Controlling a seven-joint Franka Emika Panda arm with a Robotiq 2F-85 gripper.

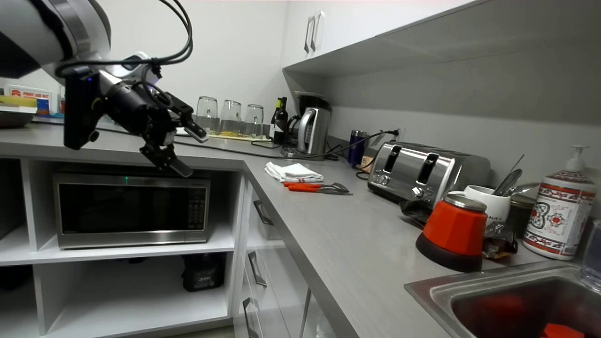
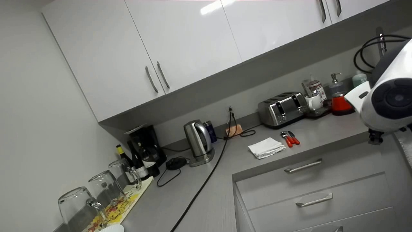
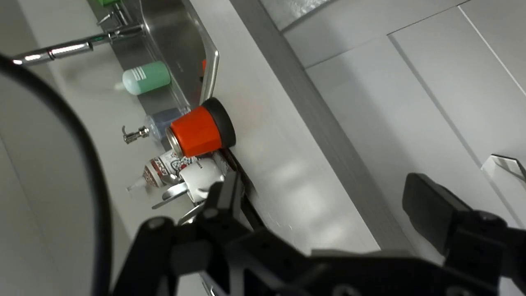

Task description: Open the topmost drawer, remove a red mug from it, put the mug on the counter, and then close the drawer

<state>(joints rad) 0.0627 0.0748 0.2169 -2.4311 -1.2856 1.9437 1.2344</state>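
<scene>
Though folded, cloth [image 1: 295, 172] beside utensils [image 1: 311, 188]

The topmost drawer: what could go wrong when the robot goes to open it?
The open gripper might hit the counter, whose edge runs close above the handle of the drawer. The red-handled tools lie near that edge and could be knocked. No view shows inside, so grasping there may prove awkward.

"What's cut off?"
"In an exterior view, the sink [image 1: 419, 288], and an orange-red thing [image 1: 562, 331] inside it, too little showing to name."
"And the topmost drawer [image 1: 258, 231]?"
"There the counter [image 1: 347, 244] hides part of its front."
"Wrist view?"
"The gripper [image 3: 323, 191] is blurred, its body cut off at the bottom; lettering on the green bottle [image 3: 154, 77] is too small to read."
</scene>
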